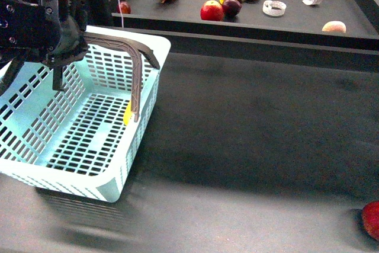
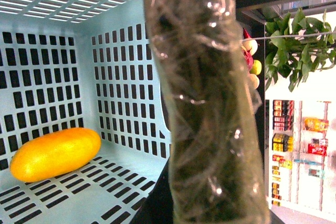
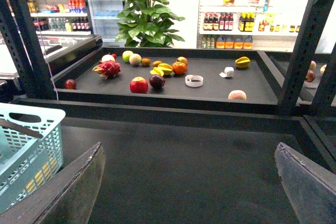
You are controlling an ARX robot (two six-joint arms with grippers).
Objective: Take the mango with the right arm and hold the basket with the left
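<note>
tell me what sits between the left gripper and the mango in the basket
The wrapped basket handle fills the left wrist view's foreground; past it, only bare basket floor reaches the mango. The left gripper grips that handle.

In the front view the mango (image 1: 127,114) shows only as a yellow sliver behind the basket handle (image 1: 137,69), and the basket (image 1: 35,117) runs off the picture's edge. The left gripper (image 1: 59,57) is in view, its jaws closed on the basket handle. A red fruit (image 1: 372,220) is cut by the corner. In the left wrist view a blurred, perhaps plastic-wrapped, bar (image 2: 210,98) blocks the middle.
</note>
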